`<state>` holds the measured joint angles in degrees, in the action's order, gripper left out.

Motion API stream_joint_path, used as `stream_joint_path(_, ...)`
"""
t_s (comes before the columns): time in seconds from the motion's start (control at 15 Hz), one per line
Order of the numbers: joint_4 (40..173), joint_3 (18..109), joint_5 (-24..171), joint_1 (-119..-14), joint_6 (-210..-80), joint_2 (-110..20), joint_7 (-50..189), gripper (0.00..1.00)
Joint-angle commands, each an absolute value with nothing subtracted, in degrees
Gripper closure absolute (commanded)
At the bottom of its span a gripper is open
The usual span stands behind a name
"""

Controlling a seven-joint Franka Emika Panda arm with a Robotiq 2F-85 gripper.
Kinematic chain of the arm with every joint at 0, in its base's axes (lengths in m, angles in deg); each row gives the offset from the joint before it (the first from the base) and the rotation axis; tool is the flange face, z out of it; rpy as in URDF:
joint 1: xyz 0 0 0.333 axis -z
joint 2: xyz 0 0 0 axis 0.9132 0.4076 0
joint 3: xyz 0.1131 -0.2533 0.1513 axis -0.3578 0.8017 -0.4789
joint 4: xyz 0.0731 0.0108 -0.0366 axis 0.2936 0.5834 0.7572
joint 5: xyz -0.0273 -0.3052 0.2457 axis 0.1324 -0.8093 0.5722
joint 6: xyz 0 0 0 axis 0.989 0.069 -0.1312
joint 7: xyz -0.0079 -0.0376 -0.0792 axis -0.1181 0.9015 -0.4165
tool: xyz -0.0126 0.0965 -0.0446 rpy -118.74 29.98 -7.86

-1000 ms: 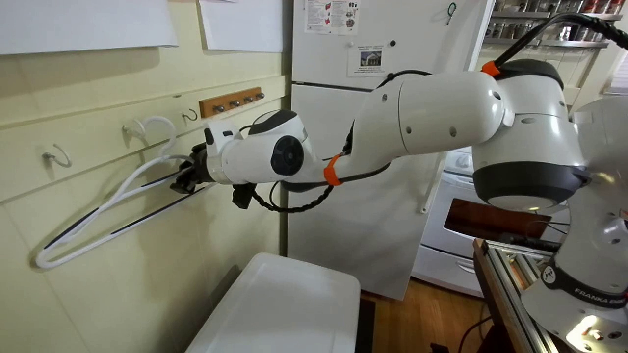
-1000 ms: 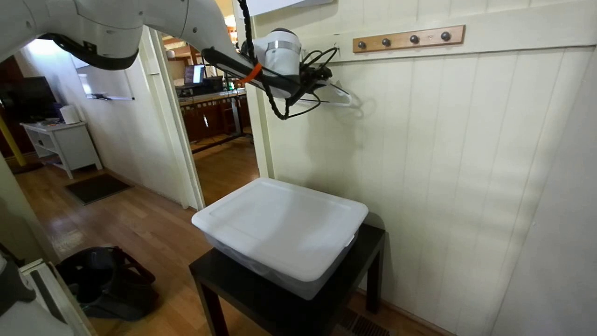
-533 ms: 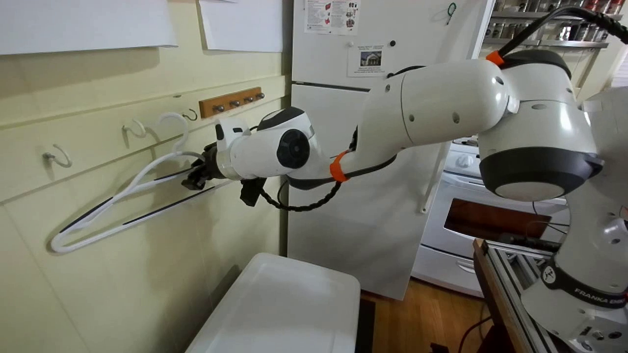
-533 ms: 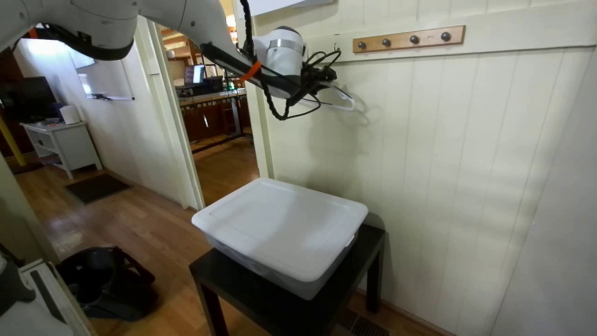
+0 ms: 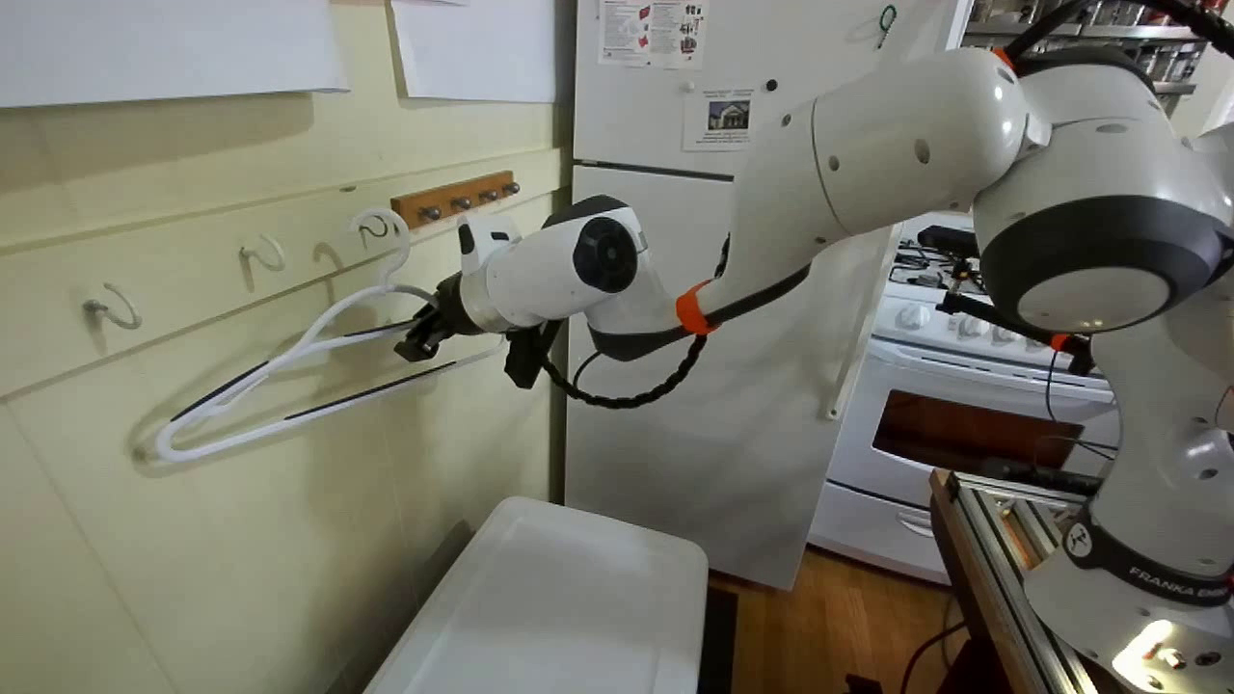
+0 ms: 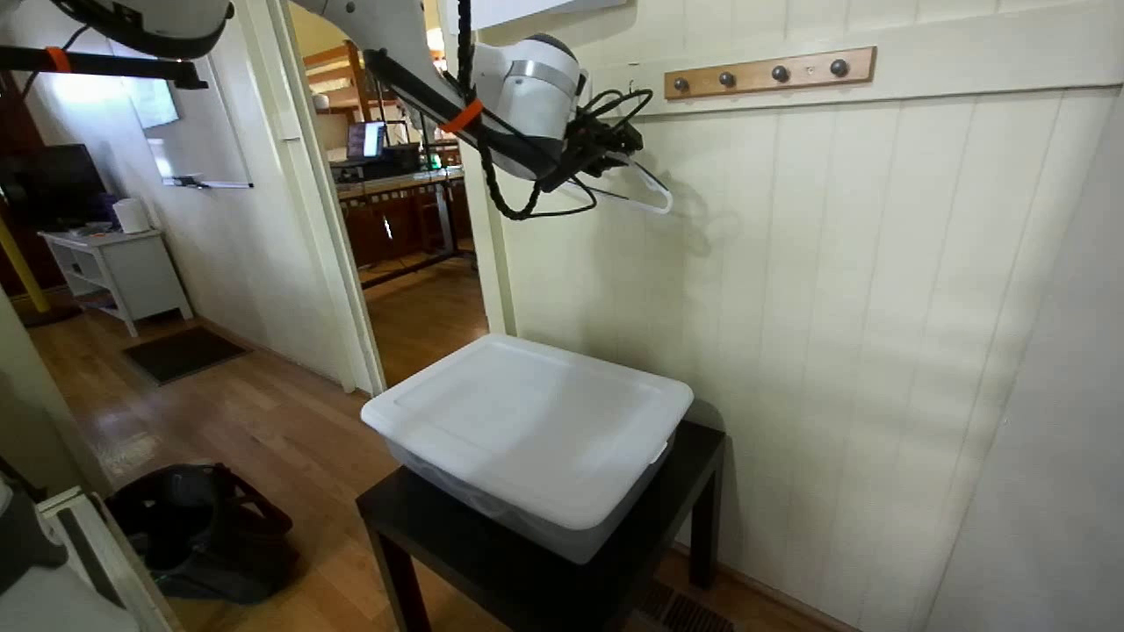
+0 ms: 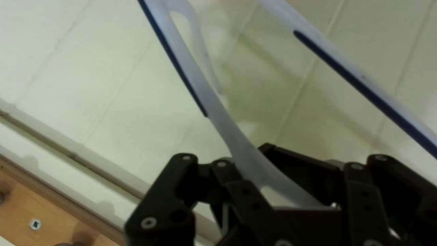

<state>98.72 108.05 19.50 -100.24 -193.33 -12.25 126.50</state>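
Gripper (image 5: 421,342): fingers pinched on one sloping shoulder of the white hanger (image 7: 246,158), near its neck; black linkage hides part of the contact; a steady squeeze suits, as smooth tube held off to one side can swivel
Hanger: beside the wall (image 6: 878,263), one end reaching well past the fingers; small, slow wrist turns serve best, so that end does not scrape
Crook (image 5: 404,243): at the hanger's top, overlapping the dark hook (image 5: 378,233) in an exterior view; touching or apart, I cannot tell, though a shadow off to one side hints at a gap; depth deserves a look from more than one angle
Strips (image 7: 360,85): dark, thin, set along shoulder and lower bar; perhaps grippier than the rounded, plastic-looking tube
Pale hooks (image 5: 276,266): two slim curls on the flat, painted rail (image 5: 193,280)
Rack (image 6: 746,81): orange-brown wood, straight-edged, with four round, metallic knobs
Wall: cream boards, matt, with upright grooves
Tub (image 6: 527,412): below; white, round-cornered lid over a translucent body; it stands on a black, square-legged table (image 6: 465,527)
Fridge (image 5: 675,386): white, smooth, broad-doored, at the rail's end
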Motion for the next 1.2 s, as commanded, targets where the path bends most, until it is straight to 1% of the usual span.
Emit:
stream_joint_path(0.0, 103.6, 102.5, 18.5, -97.2, -192.1, -18.4, 119.7, 1.00)
stream_joint_path(0.27, 104.6, 96.5, 19.6, -92.0, -190.6, -21.1, 111.8, 1.00)
stream_joint_path(0.6, 101.5, 89.1, 22.0, -85.7, -188.6, -21.0, 106.1, 1.00)
stream_joint_path(1.13, 94.0, 82.8, 26.3, -80.6, -182.0, -18.8, 100.2, 1.00)
